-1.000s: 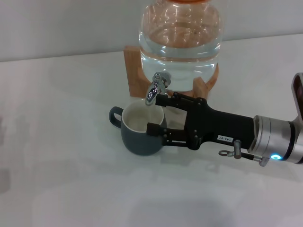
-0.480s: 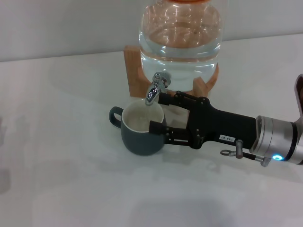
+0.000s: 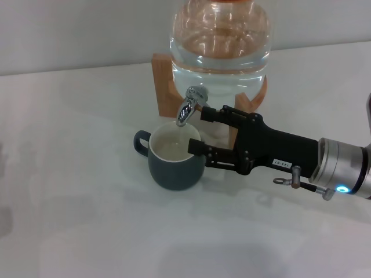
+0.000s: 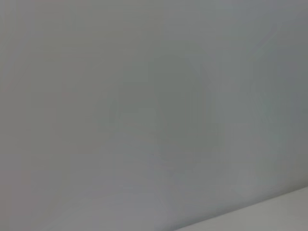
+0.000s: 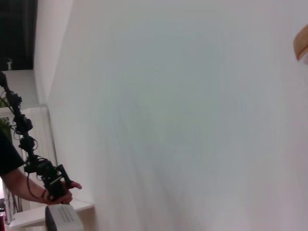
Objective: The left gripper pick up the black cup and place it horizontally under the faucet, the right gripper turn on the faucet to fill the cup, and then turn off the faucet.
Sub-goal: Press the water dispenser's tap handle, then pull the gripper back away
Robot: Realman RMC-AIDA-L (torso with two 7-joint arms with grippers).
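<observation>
In the head view the black cup [image 3: 174,165] stands upright on the white table, its cream inside under the faucet's spout and its handle toward the left. Water seems to lie in it. The chrome faucet [image 3: 189,108] juts from the clear water jar [image 3: 220,43]. My right gripper [image 3: 200,131] reaches in from the right and is open. Its upper finger [image 3: 210,113] is beside the faucet's lever and its lower finger [image 3: 196,149] is at the cup's right rim. The left gripper is out of view; its wrist view shows only a blank grey surface.
The jar sits on a wooden stand [image 3: 165,81] at the back of the table [image 3: 75,220]. The right wrist view shows a pale wall, a bit of wood [image 5: 302,44] at its edge, and a person's hand [image 5: 57,187] far off.
My right gripper has shifted slightly right, bringing its upper finger beside the faucet's lever. The cup's inside now looks wet with water. The cup has not moved.
</observation>
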